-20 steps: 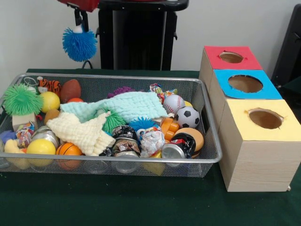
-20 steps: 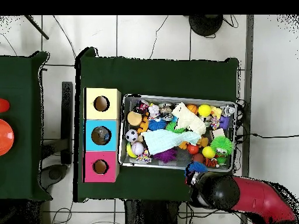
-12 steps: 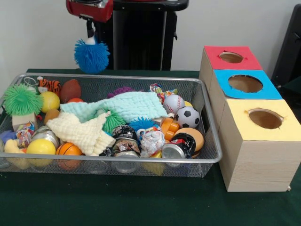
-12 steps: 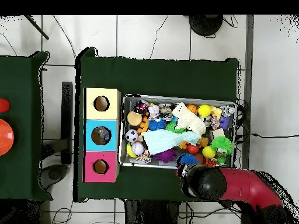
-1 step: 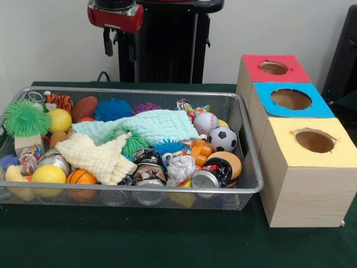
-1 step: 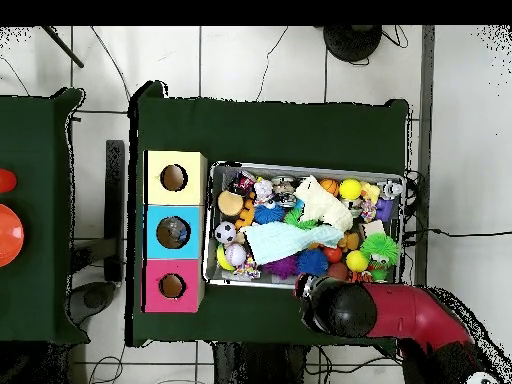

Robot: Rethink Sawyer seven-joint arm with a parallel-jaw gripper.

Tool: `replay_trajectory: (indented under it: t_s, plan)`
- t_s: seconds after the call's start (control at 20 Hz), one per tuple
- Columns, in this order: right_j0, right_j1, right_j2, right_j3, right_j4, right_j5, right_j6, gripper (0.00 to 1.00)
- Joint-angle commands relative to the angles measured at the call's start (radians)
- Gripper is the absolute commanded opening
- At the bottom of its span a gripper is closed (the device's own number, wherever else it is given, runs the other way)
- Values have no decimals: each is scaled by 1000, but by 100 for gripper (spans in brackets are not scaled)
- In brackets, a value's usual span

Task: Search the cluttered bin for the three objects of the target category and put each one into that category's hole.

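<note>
My gripper [image 5: 119,46] hangs open and empty above the far left part of the wire bin [image 5: 167,190]. Below it a blue spiky ball [image 5: 113,109] lies in the bin against the far wall, between a brown football [image 5: 83,107] and a purple spiky ball [image 5: 145,106]. In the overhead view the same blue ball [image 6: 312,262] lies by the bin's lower rim, just above the arm's red and black head [image 6: 340,309]. Further spiky balls show: a green one [image 5: 25,118] at the left and a blue one [image 5: 167,147] mid-bin.
Right of the bin stand three wooden boxes with round top holes: red [image 5: 274,68], blue [image 5: 290,99] and yellow [image 5: 314,140]. The bin also holds a teal cloth [image 5: 148,125], a cream cloth [image 5: 100,156], balls, and cans.
The blue spiky ball, held up in my gripper earlier, has dropped into the bin's far left part. My gripper moved to the right in the front view and now stands open.
</note>
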State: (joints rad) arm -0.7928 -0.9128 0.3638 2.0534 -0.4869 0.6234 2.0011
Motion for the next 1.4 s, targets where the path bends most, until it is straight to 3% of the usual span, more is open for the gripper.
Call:
replay_trajectory:
  t_s: [0.05,0.4,0.8,1.2,1.4]
  plan:
    - [23,39,31,-88,-32,-66,-13,100]
    - [51,67,4,-107,-39,-74,14,100]
    - [90,141,-45,-173,-77,-260,85,100]
    - [101,271,-102,-282,-115,-313,47,100]
    - [114,297,-131,-328,-137,-272,22,100]
